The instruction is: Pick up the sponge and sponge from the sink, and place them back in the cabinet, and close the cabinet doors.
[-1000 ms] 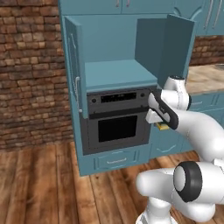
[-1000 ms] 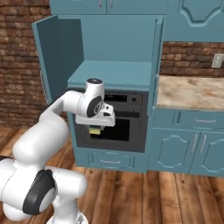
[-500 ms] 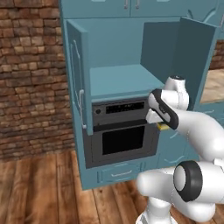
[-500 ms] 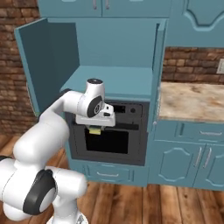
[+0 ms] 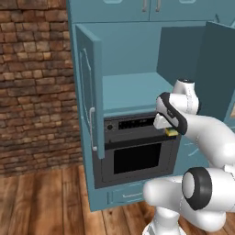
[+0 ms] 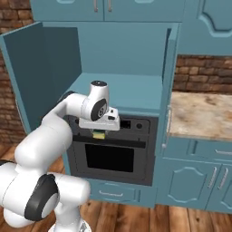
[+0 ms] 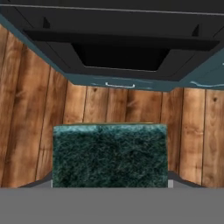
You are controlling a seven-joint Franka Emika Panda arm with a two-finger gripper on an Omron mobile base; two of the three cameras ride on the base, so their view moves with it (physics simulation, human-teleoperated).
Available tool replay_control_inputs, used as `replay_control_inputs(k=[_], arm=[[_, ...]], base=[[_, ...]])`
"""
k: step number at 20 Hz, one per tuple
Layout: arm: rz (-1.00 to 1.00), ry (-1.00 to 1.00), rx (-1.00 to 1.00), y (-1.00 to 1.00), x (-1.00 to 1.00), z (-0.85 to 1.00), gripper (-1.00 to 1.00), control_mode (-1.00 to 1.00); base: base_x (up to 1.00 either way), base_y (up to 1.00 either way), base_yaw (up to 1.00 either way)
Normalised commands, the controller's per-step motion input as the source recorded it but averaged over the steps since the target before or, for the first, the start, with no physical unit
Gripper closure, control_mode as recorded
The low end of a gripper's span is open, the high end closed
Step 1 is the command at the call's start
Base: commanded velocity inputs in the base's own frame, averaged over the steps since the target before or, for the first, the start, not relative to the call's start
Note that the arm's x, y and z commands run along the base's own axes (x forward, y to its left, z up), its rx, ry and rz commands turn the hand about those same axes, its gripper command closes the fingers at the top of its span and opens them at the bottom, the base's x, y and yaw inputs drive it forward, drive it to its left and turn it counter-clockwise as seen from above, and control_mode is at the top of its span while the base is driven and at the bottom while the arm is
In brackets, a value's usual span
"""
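Here, what we see, item by item:

Fingers: we see the white arm's two-finger gripper [image 6: 99, 134] pointing down in front of the oven, its fingers closed on a small sponge.

Sponge: the small rectangular block with yellow body and dark green scouring face [image 7: 110, 155] sits clamped between the fingers; in the hand view its green face is turned toward the camera, above wooden floor. In the right base view we see it as a yellow-green bit [image 6: 99, 134] under the hand, in front of the oven's control panel, below shelf level. In the left base view it peeks out [image 5: 171, 132] beneath the hand.

Cabinet: the tall teal-blue cupboard unit [image 6: 136, 54] has a wide teal shelf compartment [image 5: 131, 92] standing open above the oven.

Oven: the black built-in oven with dark glass door [image 6: 110, 157] sits directly under the shelf.

Cabinet doors: both tall teal-blue doors stand swung outward, the left one [image 5: 89, 96] with a slim silver handle, the right one [image 5: 220, 69] beyond the arm.

Counter: tan marble counter [image 6: 199, 113] lies to the cabinet's right.

Floor: brown wooden planks [image 5: 41, 197].

Wall: red-brown brick [image 5: 32, 87] left of the cabinet.
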Motion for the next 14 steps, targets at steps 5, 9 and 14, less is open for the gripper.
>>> replay_control_inputs(k=[5, 9, 14], arm=[[0.0, 0.0, 0.0, 0.0, 0.0, 0.0, 1.0, 1.0], [0.0, 0.0, 0.0, 0.0, 0.0, 0.0, 1.0, 1.0], [0.0, 0.0, 0.0, 0.0, 0.0, 0.0, 1.0, 1.0]], base=[[0.39, -0.02, 0.07], [0.35, -0.12, 0.05], [0.28, -0.24, 0.01]])
